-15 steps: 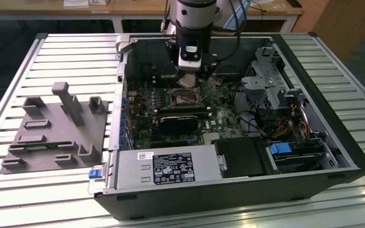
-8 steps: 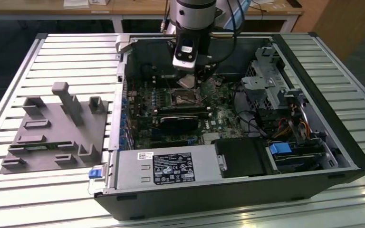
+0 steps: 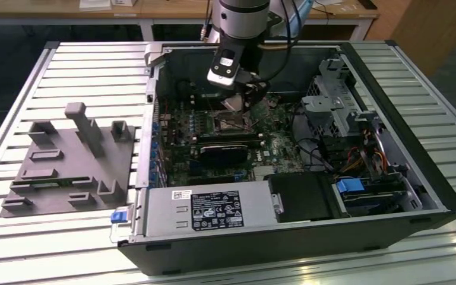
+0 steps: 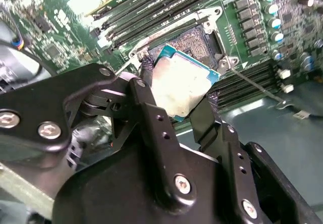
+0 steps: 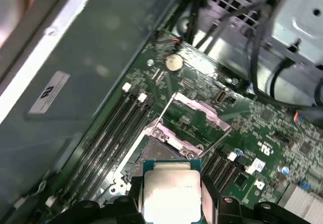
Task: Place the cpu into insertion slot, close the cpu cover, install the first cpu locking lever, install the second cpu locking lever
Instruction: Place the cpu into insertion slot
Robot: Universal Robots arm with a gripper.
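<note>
cpu gripped over the open insertion slot
hand (image 4: pixel 179 85) clamped on two opposite edges of the cpu (image 5: pixel 171 193), chip tilted, just above the insertion slot (image 4: pixel 194 40); upper centre of the exterior view, inside the computer case (image 3: pixel 418 196).

I count: one cpu (image 5: pixel 171 193), one insertion slot (image 4: pixel 194 38), one cpu cover (image 5: pixel 202 108), one coin battery (image 5: pixel 173 62), one computer case (image 3: pixel 307 240).

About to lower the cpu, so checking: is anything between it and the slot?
Nothing visible does. The gripper holds the cpu above the slot, whose dark middle lies bare in the second wrist view. In the first wrist view the cover stands swung open, off the slot.
</note>
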